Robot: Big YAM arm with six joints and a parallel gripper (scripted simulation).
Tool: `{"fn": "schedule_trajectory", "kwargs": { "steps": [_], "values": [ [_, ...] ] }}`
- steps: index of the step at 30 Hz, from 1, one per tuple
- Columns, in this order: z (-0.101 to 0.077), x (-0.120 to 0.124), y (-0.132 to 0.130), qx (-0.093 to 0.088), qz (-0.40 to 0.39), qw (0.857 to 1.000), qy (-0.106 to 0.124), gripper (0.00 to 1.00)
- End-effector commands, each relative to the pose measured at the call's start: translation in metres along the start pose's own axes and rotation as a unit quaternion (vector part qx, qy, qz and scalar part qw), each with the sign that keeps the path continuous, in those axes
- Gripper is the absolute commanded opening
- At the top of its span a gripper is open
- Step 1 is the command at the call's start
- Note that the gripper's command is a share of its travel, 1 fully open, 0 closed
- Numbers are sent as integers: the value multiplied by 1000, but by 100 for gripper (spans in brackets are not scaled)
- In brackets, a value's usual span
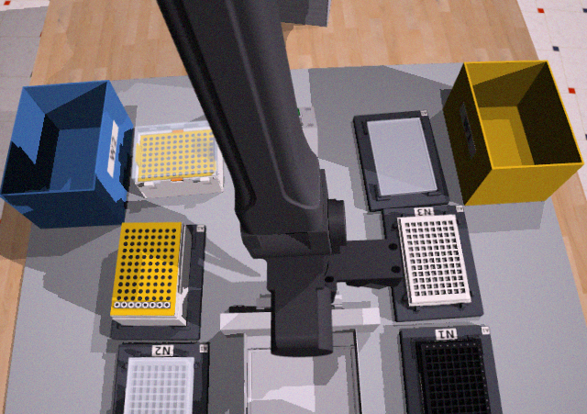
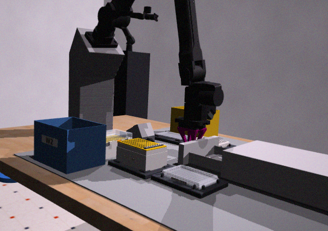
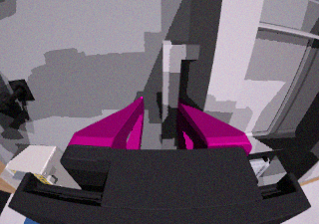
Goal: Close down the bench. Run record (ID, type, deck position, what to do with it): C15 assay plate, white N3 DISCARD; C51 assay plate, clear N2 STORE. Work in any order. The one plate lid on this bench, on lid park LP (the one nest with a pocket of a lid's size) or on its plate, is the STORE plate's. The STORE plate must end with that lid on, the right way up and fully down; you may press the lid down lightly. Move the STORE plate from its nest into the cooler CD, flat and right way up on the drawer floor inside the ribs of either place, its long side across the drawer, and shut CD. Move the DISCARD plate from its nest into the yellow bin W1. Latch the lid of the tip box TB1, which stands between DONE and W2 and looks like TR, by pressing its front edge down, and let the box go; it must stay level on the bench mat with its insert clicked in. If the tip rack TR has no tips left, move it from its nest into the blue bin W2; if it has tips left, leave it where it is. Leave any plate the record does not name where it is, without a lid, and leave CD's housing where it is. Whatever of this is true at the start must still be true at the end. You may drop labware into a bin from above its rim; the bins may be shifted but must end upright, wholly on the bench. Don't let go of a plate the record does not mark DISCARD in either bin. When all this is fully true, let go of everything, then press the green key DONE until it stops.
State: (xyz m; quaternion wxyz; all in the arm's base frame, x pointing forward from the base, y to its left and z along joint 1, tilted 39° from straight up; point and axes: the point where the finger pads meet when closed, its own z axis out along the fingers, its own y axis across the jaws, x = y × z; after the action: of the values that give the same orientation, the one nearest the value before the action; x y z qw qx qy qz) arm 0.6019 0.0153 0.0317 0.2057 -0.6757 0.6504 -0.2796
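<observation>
Gripper: magenta fingers part-way apart, clamped on nothing, pointing down at the cooler's drawer front [image 2: 197,146]
Between the fingers: a thin pale upright bar [image 3: 169,72] on that front, flanked on both sides – whether the pads touch it, I cannot tell
Drawer: its pale floor [image 1: 303,376] shows just past the gripper, toward the lower edge of the top view
Housing CD: long grey block [image 2: 270,154] beyond the drawer front, away from the arm's base
Clear plate, N2: in its nest [image 1: 159,383], left of the gripper in the top view, no lid on it
Lid: flat on the lid park [image 1: 401,155], right of the gripper and nearer the arm's base
White plate, N3: in its nest [image 1: 434,259], close by on the gripper's right – just beside the wrist block
Yellow bin W1: upright [image 1: 526,182], beyond the lid park, well apart from the gripper
Tip rack TR: in its nest [image 1: 146,267], left of the gripper, one row of tips at its near edge
Tip box TB1: beside the blue bin W2 [image 1: 61,206], clear lid over its yellow insert [image 1: 176,155]
</observation>
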Motion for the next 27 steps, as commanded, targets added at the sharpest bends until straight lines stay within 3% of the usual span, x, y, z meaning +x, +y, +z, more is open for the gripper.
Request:
{"fn": "schedule_trajectory", "kwargs": {
  "steps": [1,13,16,27],
  "values": [
    [-2,7,16,-16,-3,1000,2,30],
    [-2,7,16,-16,-3,1000,2,30],
    [-5,8,11,-1,-2,1000,3,30],
    [-2,7,23,-14,-3,1000,2,30]
  ]
}}
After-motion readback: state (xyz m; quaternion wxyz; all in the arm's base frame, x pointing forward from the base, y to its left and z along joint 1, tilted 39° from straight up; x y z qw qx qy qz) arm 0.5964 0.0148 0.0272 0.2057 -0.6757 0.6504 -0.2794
